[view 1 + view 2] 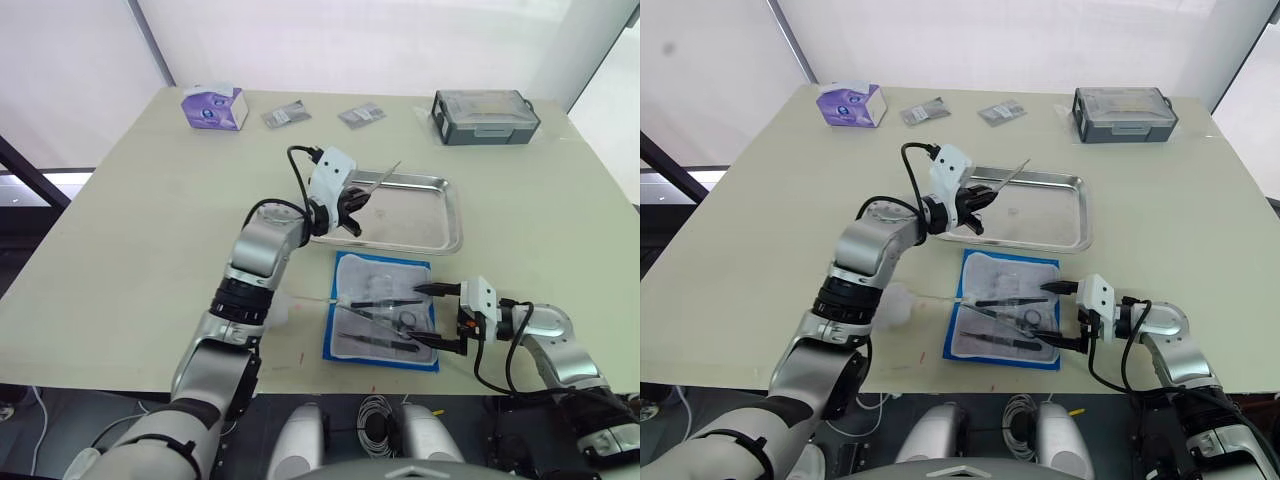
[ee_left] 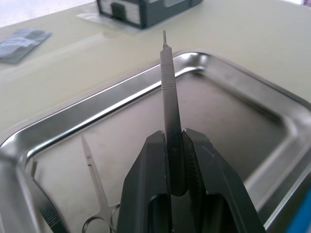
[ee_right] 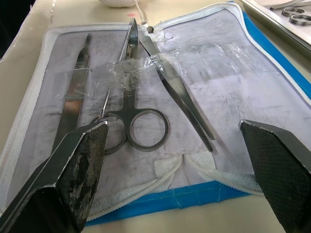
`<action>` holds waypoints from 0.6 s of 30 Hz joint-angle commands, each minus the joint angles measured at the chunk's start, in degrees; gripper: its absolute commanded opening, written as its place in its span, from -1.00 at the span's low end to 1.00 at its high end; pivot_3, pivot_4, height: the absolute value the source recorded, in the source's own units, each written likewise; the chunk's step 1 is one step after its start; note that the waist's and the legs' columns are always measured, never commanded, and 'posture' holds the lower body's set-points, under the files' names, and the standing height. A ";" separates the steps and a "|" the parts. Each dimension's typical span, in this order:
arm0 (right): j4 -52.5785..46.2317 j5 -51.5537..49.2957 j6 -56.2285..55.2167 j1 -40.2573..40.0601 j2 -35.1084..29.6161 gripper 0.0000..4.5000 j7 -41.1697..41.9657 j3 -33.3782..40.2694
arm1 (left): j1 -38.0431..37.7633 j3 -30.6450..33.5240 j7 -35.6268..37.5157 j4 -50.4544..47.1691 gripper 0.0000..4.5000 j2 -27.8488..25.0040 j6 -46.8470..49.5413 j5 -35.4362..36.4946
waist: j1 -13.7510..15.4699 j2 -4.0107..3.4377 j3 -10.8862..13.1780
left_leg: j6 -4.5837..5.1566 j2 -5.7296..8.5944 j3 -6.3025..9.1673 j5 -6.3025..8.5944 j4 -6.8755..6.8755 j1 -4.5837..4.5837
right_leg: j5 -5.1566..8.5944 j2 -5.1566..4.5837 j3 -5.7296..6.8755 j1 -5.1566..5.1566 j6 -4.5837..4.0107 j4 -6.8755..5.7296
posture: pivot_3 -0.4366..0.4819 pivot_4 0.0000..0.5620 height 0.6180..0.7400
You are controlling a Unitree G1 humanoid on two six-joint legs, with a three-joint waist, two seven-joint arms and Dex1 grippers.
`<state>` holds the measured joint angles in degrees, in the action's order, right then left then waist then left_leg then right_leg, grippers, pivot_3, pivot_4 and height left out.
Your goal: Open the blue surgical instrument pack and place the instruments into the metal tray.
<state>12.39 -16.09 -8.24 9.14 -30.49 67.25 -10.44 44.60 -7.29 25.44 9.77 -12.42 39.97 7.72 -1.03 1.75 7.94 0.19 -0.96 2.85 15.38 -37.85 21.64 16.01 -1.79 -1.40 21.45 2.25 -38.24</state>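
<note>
Reading print: none legible; the purple tissue box [image 1: 213,107] at the bench's far left corner carries a pale round mark, too small to make out.
Bench: pale cream, matte top [image 1: 120,250], set against white walls.
Foil sachets: two small grey sachets [image 1: 286,116] lie flat near the far edge, just right of the tissue box.
Left gripper: the left gripper [image 2: 175,145] hangs over the metal tray's near-left part, jaws clenched on a slim, flat silvery handle [image 2: 170,97] with a ribbed upper stretch and a pointed tip.
Metal tray: the metal tray [image 1: 440,185] is shallow, shiny steel with rounded corners and a raised rim, mid-bench; ring-handled scissors [image 2: 97,184] already lie inside.
Pack: the blue surgical instrument pack [image 1: 345,262] lies opened flat just in front of the tray, with a blue border and whitish-clear lining.
Instruments in pack: a flat handle [image 3: 75,92], scissors [image 3: 131,111] and forceps [image 3: 177,92] lie side by side under crinkled clear tape.
Right gripper: the right gripper [image 1: 432,315] sits at the pack's right edge, jaws released wide, textured black pads.
Grey box: a lidded plastic box [image 1: 485,115] stands at the far right.
</note>
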 commanded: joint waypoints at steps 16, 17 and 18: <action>5.36 5.32 4.30 -4.00 -0.11 1.00 -0.49 -4.67 | 3.24 5.85 -21.82 12.79 -0.99 12.94 1.53 -4.03 | 0.01 0.01 0.00 | -0.01 0.04 -0.01 0.00 0.00 0.00 | 0.00 -0.02 0.01 0.00 0.00 0.00 | -0.05 -0.47 1.00; 5.29 5.31 4.29 -4.08 -0.11 1.00 -0.54 -4.66 | 3.06 6.14 -21.95 13.46 -0.99 13.42 1.63 -3.73 | 0.01 0.01 -0.01 | -0.02 0.04 -0.01 0.00 0.00 0.00 | 0.00 -0.02 0.01 0.00 0.00 0.00 | -0.05 -0.47 1.00; 5.24 5.31 4.27 -4.14 -0.11 1.00 -0.57 -4.65 | 2.94 6.38 -22.04 13.94 -0.99 13.77 1.70 -3.51 | 0.01 0.01 -0.01 | -0.02 0.04 -0.01 0.00 0.01 -0.01 | 0.00 -0.02 0.01 0.00 0.00 0.00 | -0.05 -0.47 1.00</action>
<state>12.31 -16.09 -8.22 9.03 -30.50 67.12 -10.43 46.75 -1.68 3.72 23.86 0.77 41.94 3.68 -1.02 1.76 7.94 0.16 -0.92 2.84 15.38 -37.84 21.63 16.01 -1.81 -1.40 21.45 2.25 -38.24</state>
